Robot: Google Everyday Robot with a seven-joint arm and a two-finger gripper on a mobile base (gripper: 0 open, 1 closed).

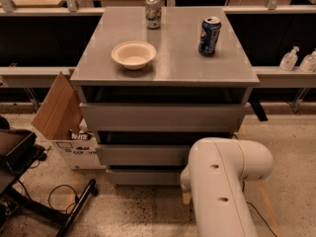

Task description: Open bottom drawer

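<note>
The grey cabinet [163, 53] has three drawer fronts. The bottom drawer [143, 177] is the lowest, narrowest front, near the floor; I cannot tell how far out it stands. My white arm [222, 181] bends down in front of the cabinet's lower right corner and covers the right end of the bottom drawer. The gripper itself is hidden behind the arm's elbow, low at the drawer's right side.
On the cabinet top sit a white bowl [133, 54], a green-white can [153, 12] and a blue soda can [209, 36]. An open cardboard box [64, 120] stands left of the cabinet. A black chair base [29, 191] and cables lie at lower left. Bottles [289, 59] stand at right.
</note>
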